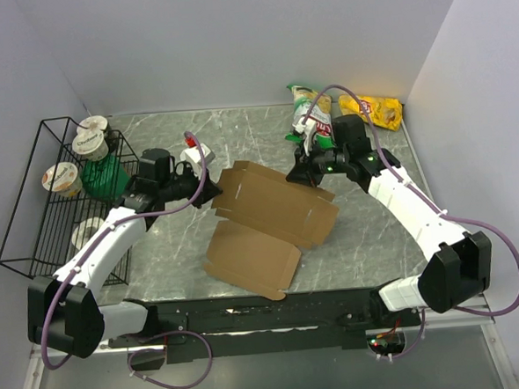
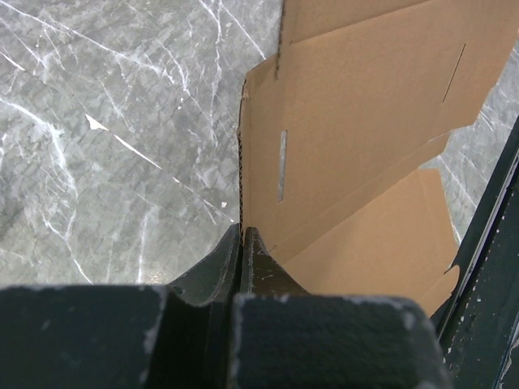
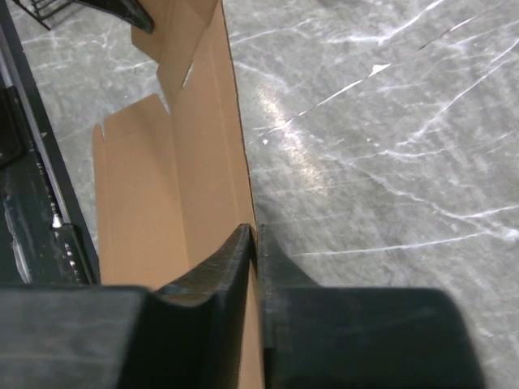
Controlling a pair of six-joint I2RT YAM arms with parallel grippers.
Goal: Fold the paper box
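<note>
Top external first, says the operator: where is the paper box (image 1: 270,216)?

Me: In the middle of the table (image 1: 376,231), opened out. Its near panel lies flat and reaches toward the table's near edge. The far panel is raised off the surface and spans between my two arms.

Operator: And your jaws?

Me: Both are clenched on cardboard. My left gripper (image 2: 242,233) pinches the raised panel's left rim, and my right gripper (image 3: 253,231) pinches its far rim. Each wrist view shows the thin sheet running straight in between the fingertips.

Operator: What could go wrong from here?

Me: Each bite is shallow, right at the rim, so I think a quick swing could pull the sheet out of one side. If my arms drift apart, the strain falls on the notched flaps, and thin board might tear there. If one side leads the other, the bend may land off the scored line. Nothing holds the flat near panel, so it could slide toward the near edge. My right arm works close to the green snack bag (image 1: 307,99) and the yellow snack bag (image 1: 382,110) by the far right corner. A wide sweep there could knock them. The wire basket (image 1: 61,119) along the left edge is right beside my left arm.
</note>
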